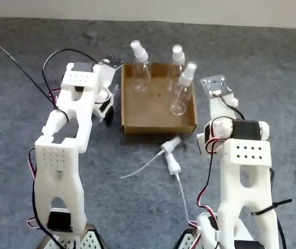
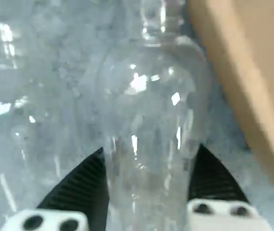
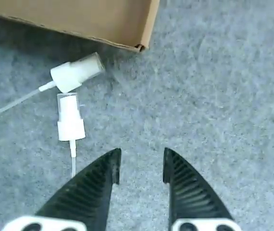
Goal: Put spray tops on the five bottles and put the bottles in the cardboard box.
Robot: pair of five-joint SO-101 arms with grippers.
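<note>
Currently, left pincer [image 2: 151, 149] pinching clear bottle [image 2: 146, 96] beside cardboard box [image 2: 242, 72], right pincer [image 3: 142, 153] spread near 2 spray tops [image 3: 77, 72].

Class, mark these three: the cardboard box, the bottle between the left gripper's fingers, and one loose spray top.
Box [image 1: 158, 127], high view, front wall.
Bottle [image 2: 151, 125], left wrist view, clear body.
Spray top [image 3: 71, 124], right wrist view, white body.

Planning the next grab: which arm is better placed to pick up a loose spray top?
Right. The right gripper, open, hangs close to the two loose spray tops; the left gripper clamps a clear bottle.
</note>
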